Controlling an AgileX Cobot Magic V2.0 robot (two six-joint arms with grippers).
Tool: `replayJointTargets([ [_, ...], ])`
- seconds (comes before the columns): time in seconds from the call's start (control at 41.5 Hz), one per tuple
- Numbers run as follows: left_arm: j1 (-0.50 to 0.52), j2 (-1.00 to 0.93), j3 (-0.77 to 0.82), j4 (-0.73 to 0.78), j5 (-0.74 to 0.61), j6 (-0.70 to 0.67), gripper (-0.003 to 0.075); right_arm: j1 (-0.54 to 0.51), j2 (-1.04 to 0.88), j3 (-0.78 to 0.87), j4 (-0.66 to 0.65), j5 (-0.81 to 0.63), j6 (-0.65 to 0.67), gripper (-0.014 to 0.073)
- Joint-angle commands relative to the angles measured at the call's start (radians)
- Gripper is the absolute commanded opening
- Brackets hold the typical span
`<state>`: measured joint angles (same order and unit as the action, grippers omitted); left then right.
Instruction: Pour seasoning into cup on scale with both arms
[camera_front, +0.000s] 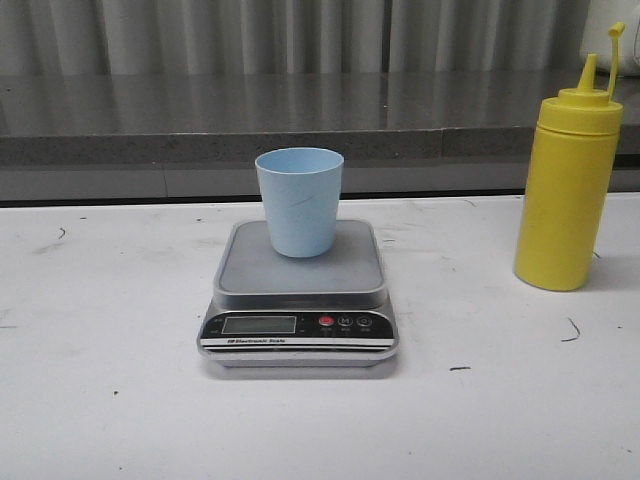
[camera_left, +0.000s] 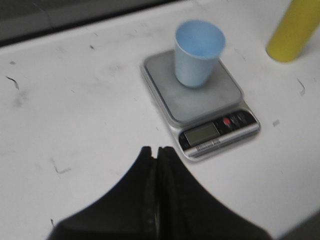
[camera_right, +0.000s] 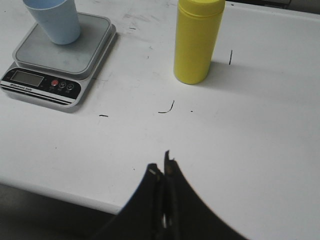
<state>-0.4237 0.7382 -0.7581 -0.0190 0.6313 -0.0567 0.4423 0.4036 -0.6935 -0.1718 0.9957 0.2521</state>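
Note:
A pale blue cup (camera_front: 298, 201) stands upright on the grey platform of a silver scale (camera_front: 297, 290) at the table's middle. A tall yellow seasoning bottle (camera_front: 567, 188) with its tethered cap hanging open stands upright to the right of the scale. Neither gripper shows in the front view. My left gripper (camera_left: 155, 150) is shut and empty, above the table short of the scale (camera_left: 200, 107) and cup (camera_left: 196, 52). My right gripper (camera_right: 162, 162) is shut and empty near the table's front edge, well short of the bottle (camera_right: 196, 40); the scale (camera_right: 60, 57) and cup (camera_right: 54, 20) show there too.
The white table (camera_front: 110, 400) carries a few dark scuff marks. A grey ledge (camera_front: 200, 120) and a pale curtain run along the back. The table's front edge (camera_right: 60, 192) lies close beside my right gripper.

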Motion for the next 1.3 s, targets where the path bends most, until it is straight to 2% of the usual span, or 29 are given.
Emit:
replayJointTargets([
  [0.0, 0.100, -0.105, 0.073, 0.003, -0.239, 0.000, -0.0020, -0.002, 0.006, -0.036, -0.022, -0.060, -0.006, -0.0122],
  [0.121, 0.234, -0.245, 0.234, 0.003, -0.452, 0.000, -0.0020, -0.002, 0.006, -0.036, -0.022, -0.060, -0.006, -0.0122],
  [0.169, 0.275, -0.316, 0.292, 0.003, -0.498, 0.000, -0.0020, -0.002, 0.006, -0.036, -0.022, -0.060, -0.006, -0.0122],
  [0.482, 0.417, -0.631, 0.586, 0.003, -0.527, 0.000, -0.0020, -0.002, 0.006, -0.036, -0.022, -0.060, -0.006, -0.0122],
  [0.651, 0.436, -0.743, 0.705, 0.010, -0.570, 0.000, -0.0020, -0.002, 0.006, -0.036, -0.022, -0.060, -0.006, -0.0122],
  [0.772, 0.436, -0.763, 0.784, 0.008, -0.684, 0.000, -0.0020, -0.002, 0.006, -0.036, -0.022, -0.060, -0.006, -0.0122],
  [1.278, 0.436, -0.765, 0.781, 0.008, -0.674, 0.000, -0.0020, -0.002, 0.006, -0.036, -0.022, -0.060, -0.006, -0.0122],
])
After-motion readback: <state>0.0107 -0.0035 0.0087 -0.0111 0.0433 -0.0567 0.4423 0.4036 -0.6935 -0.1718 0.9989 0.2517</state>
